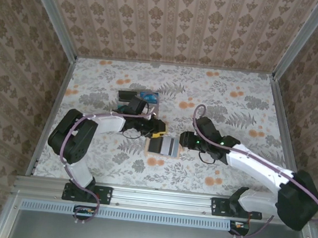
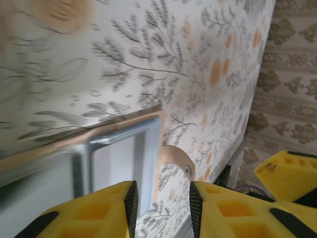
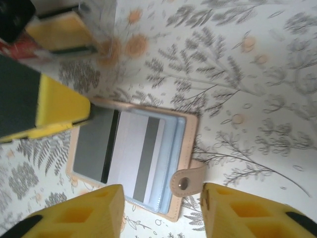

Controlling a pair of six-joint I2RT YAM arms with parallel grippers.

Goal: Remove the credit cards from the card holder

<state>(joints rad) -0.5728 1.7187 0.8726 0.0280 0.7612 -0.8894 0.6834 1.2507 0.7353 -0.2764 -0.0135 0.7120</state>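
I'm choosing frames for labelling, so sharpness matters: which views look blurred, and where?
Top external: evenly lit, no glare, the card holder small but clear. Left wrist: soft overall, most smeared along the left side. Right wrist: card holder crisp; upper left corner out of focus.

Card holder (image 1: pixel 164 146) lies open mid-table. Left gripper (image 1: pixel 156 133) hovering above its left edge, right gripper (image 1: pixel 183 140) just off right edge, fingers apart above strap tab (image 3: pixel 187 179). Both side approaches taken by arms. Near side of holder free, lane between arm bases. Far side free too (loose cards (image 1: pixel 140 99) lie further back-left, beyond left arm). Right and far table (image 1: pixel 235 98) bare, wide room. Walls (image 1: pixel 305 83) close three sides.
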